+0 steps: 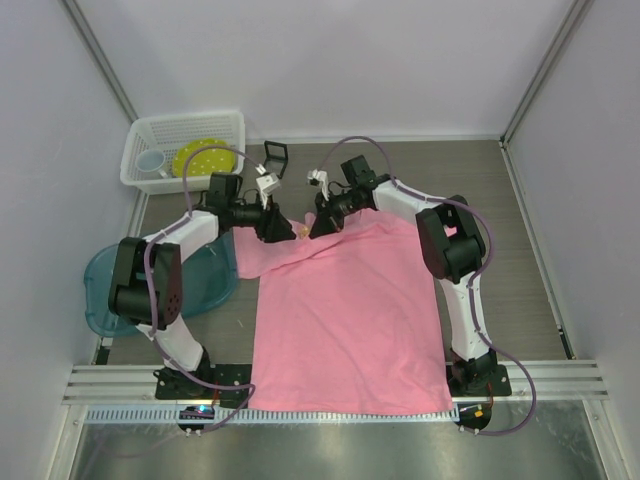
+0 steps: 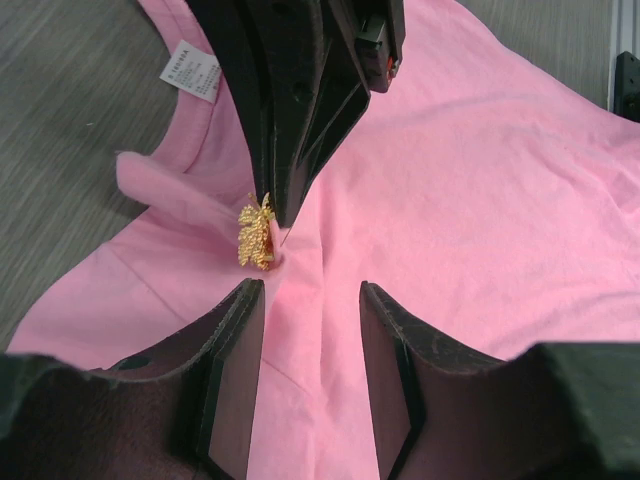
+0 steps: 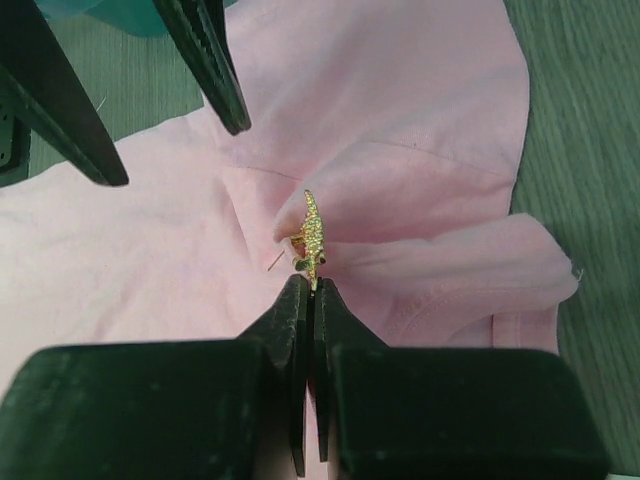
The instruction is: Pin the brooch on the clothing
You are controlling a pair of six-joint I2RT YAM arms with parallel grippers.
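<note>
The pink T-shirt (image 1: pixel 350 320) lies flat on the table, its collar end bunched up between the two grippers. My right gripper (image 3: pixel 314 285) is shut on the edge of the small gold brooch (image 3: pixel 311 240), which stands edge-on against a raised fold of the shirt (image 3: pixel 420 215); its thin pin sticks out to the left. In the left wrist view the brooch (image 2: pixel 256 236) sits at the tip of the right gripper's fingers (image 2: pixel 290 150). My left gripper (image 2: pixel 310 340) is open, just short of the brooch, above the pink cloth (image 2: pixel 470 200). The white collar label (image 2: pixel 190 70) shows beyond.
A white basket (image 1: pixel 185 150) with a yellow plate and a cup stands at the back left. A teal bowl (image 1: pixel 105 295) sits at the left by the left arm. A small black square box (image 1: pixel 275 155) stands behind the grippers.
</note>
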